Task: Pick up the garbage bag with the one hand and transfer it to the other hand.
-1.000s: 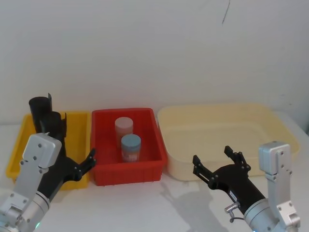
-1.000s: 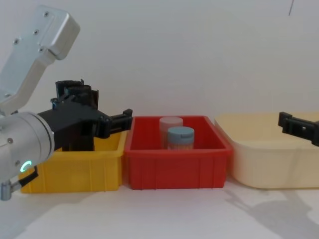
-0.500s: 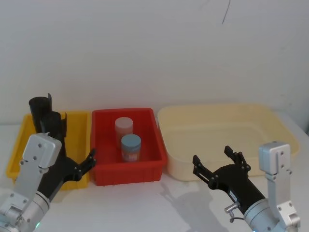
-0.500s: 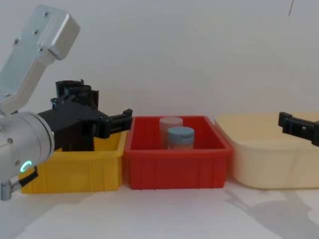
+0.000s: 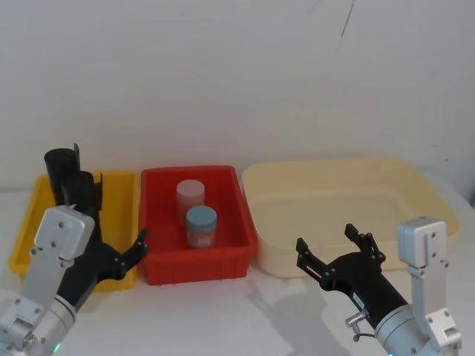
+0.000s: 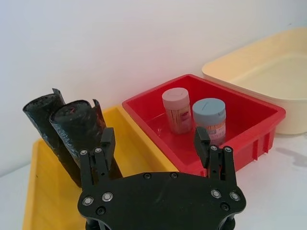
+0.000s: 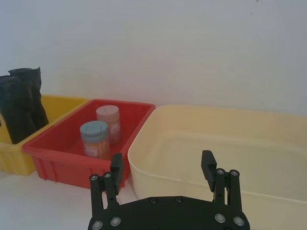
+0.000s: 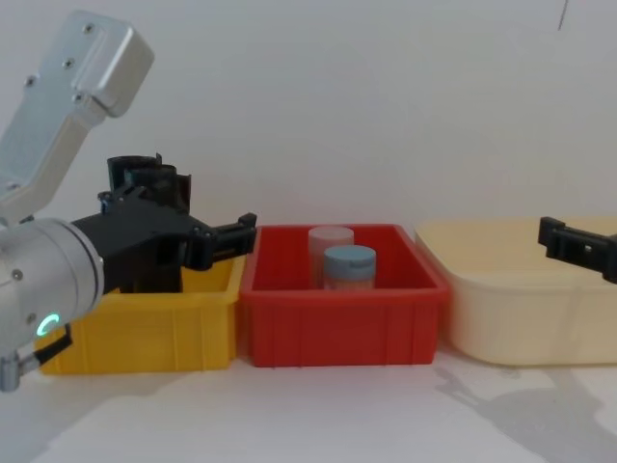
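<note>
Two black rolls stand upright at the far left of the yellow bin [image 5: 119, 185]. The garbage bag [image 5: 87, 191] [image 6: 79, 136] is the smoother, nearer roll. Behind it is a crinkled roll [image 5: 61, 172] [image 6: 42, 115] with a ragged flared top. My left gripper [image 5: 119, 219] [image 6: 154, 140] hovers open on the near side of the yellow bin, short of the rolls, with nothing between its fingers. The right gripper [image 5: 325, 241] [image 7: 162, 165] hangs open and empty in front of the cream tub. In the chest view the left gripper [image 8: 188, 227] partly covers the rolls.
A red bin [image 5: 223, 259] in the middle holds a pink-lidded jar [image 5: 190, 196] and a blue-capped jar [image 5: 200, 225]. A large cream tub [image 5: 415, 185] stands on the right. All three containers sit side by side against the white wall on a white table [image 8: 328, 415].
</note>
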